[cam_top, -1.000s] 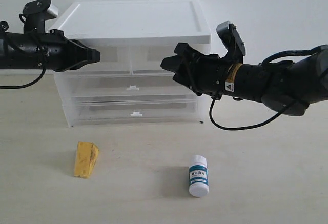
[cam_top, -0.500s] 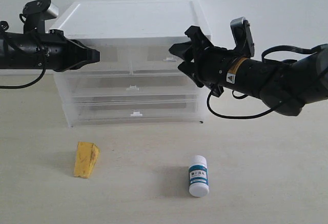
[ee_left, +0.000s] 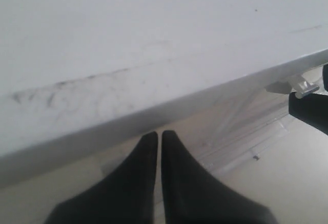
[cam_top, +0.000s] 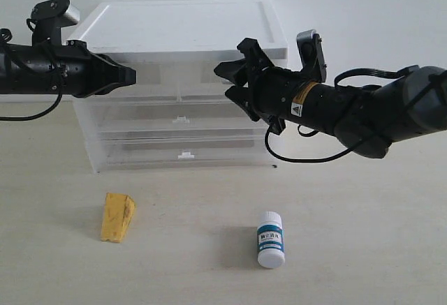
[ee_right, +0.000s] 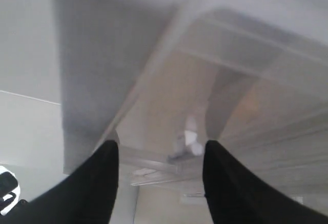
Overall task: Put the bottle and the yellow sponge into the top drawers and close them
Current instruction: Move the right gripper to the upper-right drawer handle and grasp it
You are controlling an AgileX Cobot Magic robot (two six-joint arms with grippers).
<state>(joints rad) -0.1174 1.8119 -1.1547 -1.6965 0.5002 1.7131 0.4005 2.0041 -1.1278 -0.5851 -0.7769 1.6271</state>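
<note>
Pale tabletop (cam_top: 363, 263), plain white wall (cam_top: 363, 5), yellow sponge (cam_top: 117, 217) and bottle (cam_top: 271, 239) set apart before the cabinet (cam_top: 181, 26), left gripper (cam_top: 130, 76) with jaws pressed together, right gripper (cam_top: 231, 83) partly open and empty near the top drawers (cam_top: 178, 75).

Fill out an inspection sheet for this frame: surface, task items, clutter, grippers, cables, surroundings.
Surface: pale tabletop, no spills seen.
Job's things: bottle on its side; yellow sponge standing apart from it, both on the tabletop; top drawers look shut.
Clutter: nothing seen.
Grippers: left gripper shut, empty, at the left one; right gripper open, empty, facing the right one's handle.
Cables: black cable loops under the right arm, clear of the bottle.
Surroundings: white cabinet against a plain wall.
</note>
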